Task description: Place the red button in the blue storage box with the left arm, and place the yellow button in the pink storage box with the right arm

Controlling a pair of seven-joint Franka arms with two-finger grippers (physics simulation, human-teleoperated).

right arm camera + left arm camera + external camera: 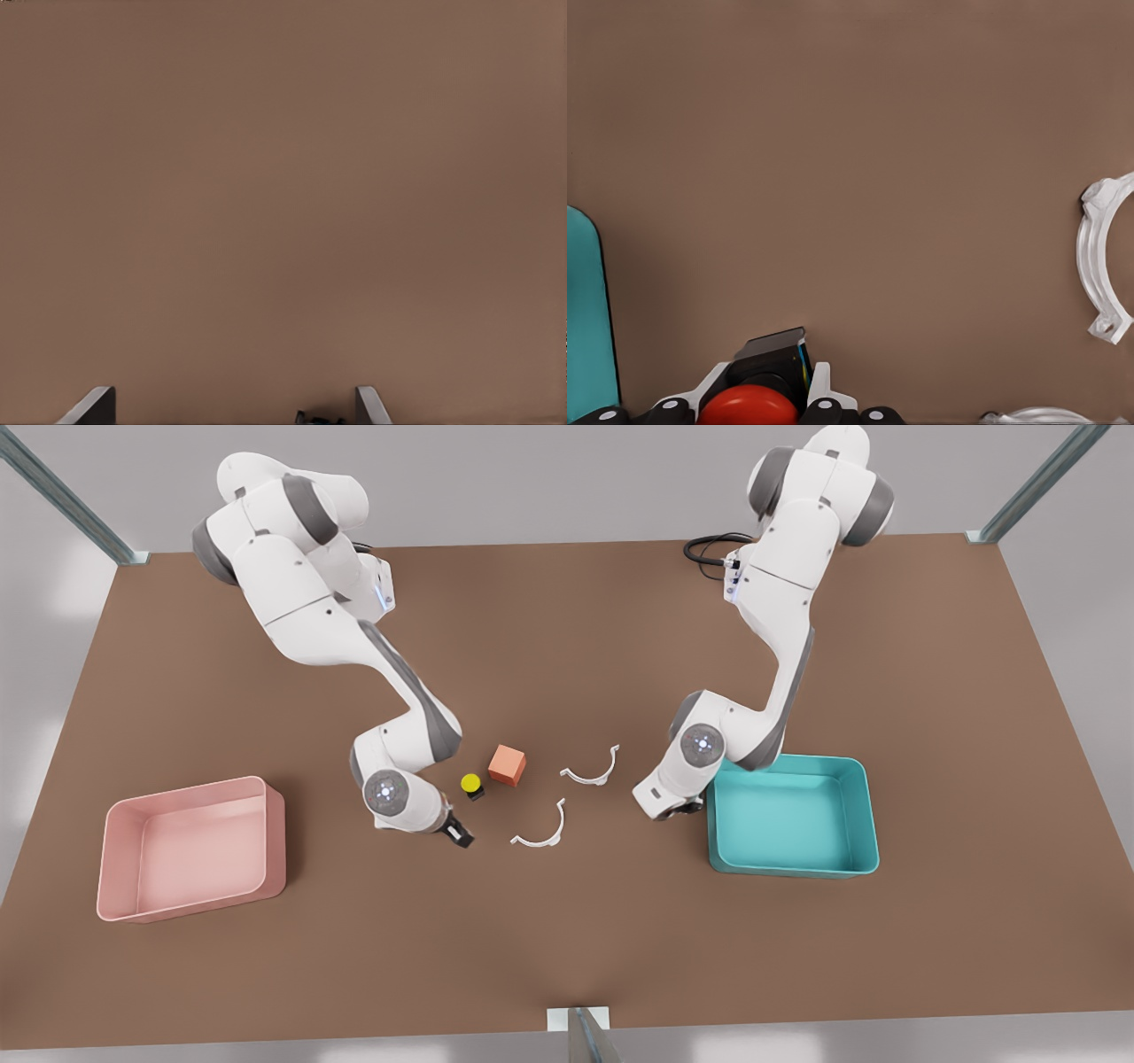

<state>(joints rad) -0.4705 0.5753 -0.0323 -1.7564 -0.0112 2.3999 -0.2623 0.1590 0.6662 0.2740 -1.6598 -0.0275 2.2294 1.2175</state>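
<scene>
Front view: the right gripper (457, 834) hangs low just beside the yellow button (471, 785), which stands upright, cap up, near an orange cube (507, 765). The left gripper (671, 808) sits beside the blue storage box (794, 864).

Left wrist view: its fingers (819, 400) clasp the red button (748, 405), cap toward the camera.

Right wrist view: fingers (370, 405) spread apart over the table (283, 195).

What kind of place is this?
Probably a computer-drawn robot test bench: a bare brown table, two white arms, and a pink box and a blue box for sorting.
</scene>
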